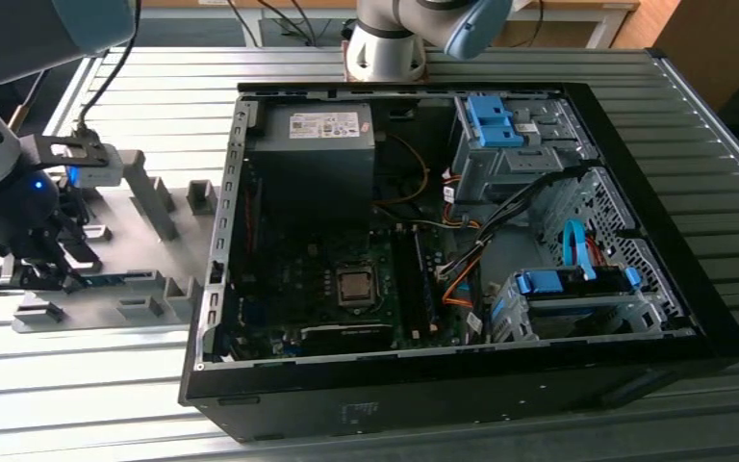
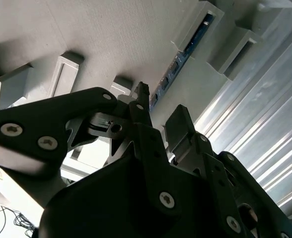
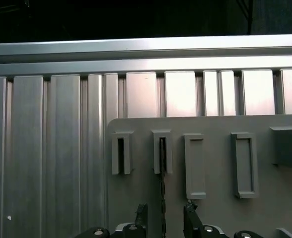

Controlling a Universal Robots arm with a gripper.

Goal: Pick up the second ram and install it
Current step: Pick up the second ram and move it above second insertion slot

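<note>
Gripper [image 3: 164,218] low over grey fixture plate [image 3: 136,193], jaws apart, straddling second ram [image 3: 162,186] without clamping; ram stands on edge in slotted block [image 3: 168,153], leaving both faces free for grasp, at the exterior view's left beside open computer case [image 1: 472,395]

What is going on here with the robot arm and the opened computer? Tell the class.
The robot arm's hand hangs low over the grey fixture plate, with its open fingers on either side of the second ram, which stands on edge in the fixture. It is not gripped yet. The opened computer case lies at the exterior view's right.
</note>
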